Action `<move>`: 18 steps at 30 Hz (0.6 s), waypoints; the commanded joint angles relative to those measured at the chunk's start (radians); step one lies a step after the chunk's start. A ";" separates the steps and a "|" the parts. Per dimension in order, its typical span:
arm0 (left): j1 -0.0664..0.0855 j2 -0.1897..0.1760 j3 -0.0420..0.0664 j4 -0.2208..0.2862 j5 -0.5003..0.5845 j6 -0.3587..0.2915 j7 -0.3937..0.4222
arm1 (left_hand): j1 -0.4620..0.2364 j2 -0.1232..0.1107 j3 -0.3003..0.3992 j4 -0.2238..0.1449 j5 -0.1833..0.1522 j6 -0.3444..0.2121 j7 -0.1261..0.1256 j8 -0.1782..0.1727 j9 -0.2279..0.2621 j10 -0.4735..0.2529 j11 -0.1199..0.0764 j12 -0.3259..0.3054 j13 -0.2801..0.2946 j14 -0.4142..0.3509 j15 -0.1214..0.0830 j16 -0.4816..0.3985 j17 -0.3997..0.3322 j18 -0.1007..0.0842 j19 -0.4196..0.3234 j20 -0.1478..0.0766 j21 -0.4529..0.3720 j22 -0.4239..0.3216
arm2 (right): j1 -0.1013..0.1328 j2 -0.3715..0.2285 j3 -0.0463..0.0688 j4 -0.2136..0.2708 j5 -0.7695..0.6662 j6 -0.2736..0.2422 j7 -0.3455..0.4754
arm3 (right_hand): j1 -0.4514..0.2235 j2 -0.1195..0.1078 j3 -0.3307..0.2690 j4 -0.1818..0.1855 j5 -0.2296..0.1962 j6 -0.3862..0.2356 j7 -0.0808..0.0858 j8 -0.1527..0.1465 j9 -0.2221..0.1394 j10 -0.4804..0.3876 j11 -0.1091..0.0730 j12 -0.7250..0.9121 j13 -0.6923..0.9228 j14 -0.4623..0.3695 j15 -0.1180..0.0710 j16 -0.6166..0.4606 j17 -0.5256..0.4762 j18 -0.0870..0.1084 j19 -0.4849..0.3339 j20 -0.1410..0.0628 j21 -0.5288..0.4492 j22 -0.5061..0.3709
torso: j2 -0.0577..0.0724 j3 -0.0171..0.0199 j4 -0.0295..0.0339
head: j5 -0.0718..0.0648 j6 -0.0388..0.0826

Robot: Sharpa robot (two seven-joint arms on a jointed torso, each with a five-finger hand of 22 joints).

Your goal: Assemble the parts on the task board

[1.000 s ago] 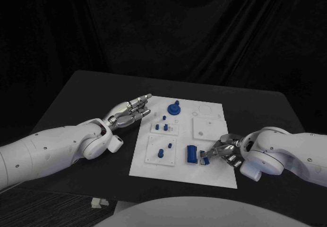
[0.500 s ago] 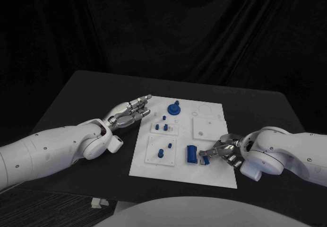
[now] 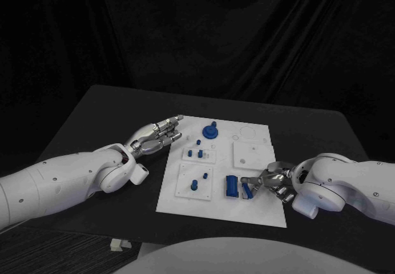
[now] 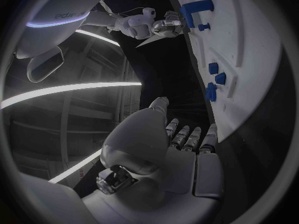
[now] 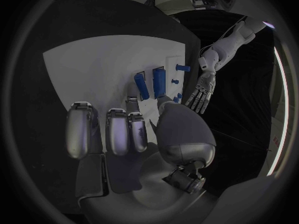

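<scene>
The white task board (image 3: 251, 211) lies mid-table. A blue round knob (image 3: 210, 132) stands near its far edge, with small blue pegs (image 3: 195, 153) and another peg (image 3: 194, 184) on its left side. A blue block (image 3: 232, 186) lies at the near right. Beside it is a shorter blue bar (image 3: 246, 191). My right hand (image 3: 269, 181) is shut above the board, holding nothing; the bar (image 5: 142, 86) lies at a slant to the block (image 5: 159, 81) ahead of the palm. My left hand (image 3: 158, 136) lies at the board's left edge, fingers stretched out and holding nothing.
Bare black table (image 3: 107, 114) surrounds the board, with room at the far side and left. One white inset plate lies on the board's right half. The left wrist view shows the board (image 4: 261, 59), the blue pegs (image 4: 215, 79) and the right hand (image 4: 166, 25).
My right hand has edged slightly left over the board. The left hand has not moved.
</scene>
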 commanded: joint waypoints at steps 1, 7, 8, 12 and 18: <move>-0.002 0.002 0.001 0.001 0.006 0.011 0.009 | 0.007 0.002 0.006 -0.003 0.003 0.001 0.005 0.003 0.001 0.004 0.007 0.002 0.001 0.000 -0.004 -0.004 -0.001 0.006 0.002 0.003 0.006 0.001 | 0.001 -0.002 0.000 0.002 -0.024 0.025 -0.015 | 0.000 0.008 -0.005 0.004 0.005 0.002 -0.008 0.012 0.013 0.104 -0.009 0.003 0.263 0.065 -0.008 0.001 0.034 0.009 0.028 -0.008 -0.002 0.200 | 0.000 0.0000 0.0004 | 0.001 0.000; -0.003 0.002 0.001 0.001 0.006 0.012 0.008 | 0.007 0.002 0.006 -0.003 0.003 0.001 0.005 0.003 0.001 0.004 0.007 0.002 0.001 0.000 -0.004 -0.004 -0.001 0.006 0.002 0.003 0.006 0.001 | 0.001 -0.002 0.000 0.003 -0.025 0.027 -0.012 | 0.011 0.016 -0.023 0.015 0.007 -0.011 -0.015 0.052 0.062 0.104 -0.014 0.003 0.263 0.065 -0.013 0.000 0.034 0.009 0.028 -0.013 -0.002 0.200 | 0.001 0.0000 0.0000 | 0.000 0.000; -0.003 0.002 0.001 0.001 0.006 0.012 0.007 | 0.007 0.002 0.006 -0.003 0.003 0.001 0.005 0.003 0.001 0.004 0.007 0.002 0.001 0.000 -0.004 -0.004 -0.001 0.006 0.002 0.003 0.006 0.001 | 0.001 -0.002 0.000 0.003 -0.025 0.027 -0.010 | 0.013 0.018 -0.025 0.016 0.008 -0.013 -0.015 0.058 0.068 0.104 -0.015 0.003 0.263 0.065 -0.014 0.000 0.033 0.009 0.028 -0.014 -0.002 0.200 | 0.001 -0.0001 0.0001 | 0.000 0.000; -0.003 0.003 0.001 0.001 0.006 0.013 0.007 | 0.008 0.002 0.007 -0.004 0.004 0.002 0.007 0.003 0.001 0.005 0.009 0.003 0.001 0.000 -0.004 -0.004 -0.001 0.006 0.002 0.003 0.006 0.001 | 0.001 -0.002 0.000 0.003 -0.026 0.025 -0.006 | 0.015 0.021 -0.028 0.017 0.009 -0.016 -0.016 0.063 0.076 0.104 -0.016 0.003 0.263 0.065 -0.014 0.000 0.033 0.009 0.029 -0.015 -0.002 0.200 | 0.001 0.0001 0.0005 | 0.000 0.000; -0.004 0.002 0.001 0.001 0.006 0.014 0.006 | 0.008 0.002 0.007 -0.004 0.004 0.002 0.007 0.003 0.001 0.005 0.009 0.003 0.001 0.000 -0.004 -0.004 -0.001 0.006 0.002 0.003 0.006 0.001 | 0.001 -0.002 0.000 0.005 -0.026 0.008 0.008 | 0.020 0.025 -0.030 0.018 0.012 -0.020 -0.017 0.072 0.087 0.104 -0.017 0.003 0.263 0.065 -0.015 0.000 0.033 0.008 0.029 -0.016 -0.001 0.200 | 0.001 0.0006 -0.0004 | 0.001 0.000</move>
